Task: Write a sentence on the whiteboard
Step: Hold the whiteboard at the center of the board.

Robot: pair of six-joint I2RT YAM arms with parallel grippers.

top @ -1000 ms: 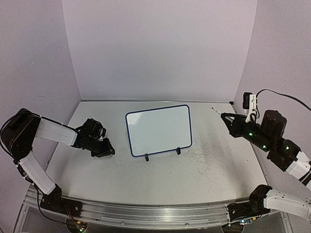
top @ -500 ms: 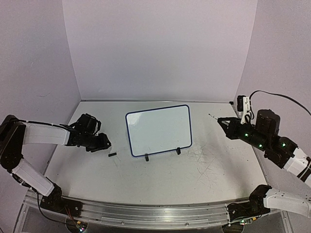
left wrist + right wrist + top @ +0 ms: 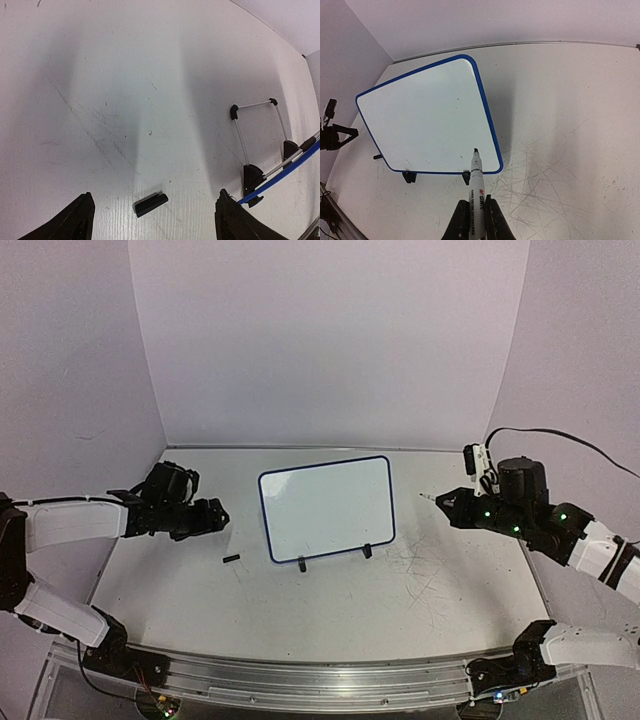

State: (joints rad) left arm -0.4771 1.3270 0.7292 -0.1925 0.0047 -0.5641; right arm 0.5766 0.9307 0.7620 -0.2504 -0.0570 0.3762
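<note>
Grips uncapped marker [image 3: 476, 180] in right gripper [image 3: 476, 201], apart from whiteboard [image 3: 325, 505]; holds left gripper [image 3: 212, 517] wide open near black cap [image 3: 151, 204] toward desk's [image 3: 440, 580] left edge.

Bright, even, diffuse light all round, and the walls [image 3: 330, 340] come out faintly lilac. Soft grey shadow bands cross the bench [image 3: 60, 125] in the left wrist view. The whiteboard [image 3: 425, 115] throws a faint shadow just beside it. All three views are wide-angle, with lines bowing toward the edges, and pretty sharp.
</note>
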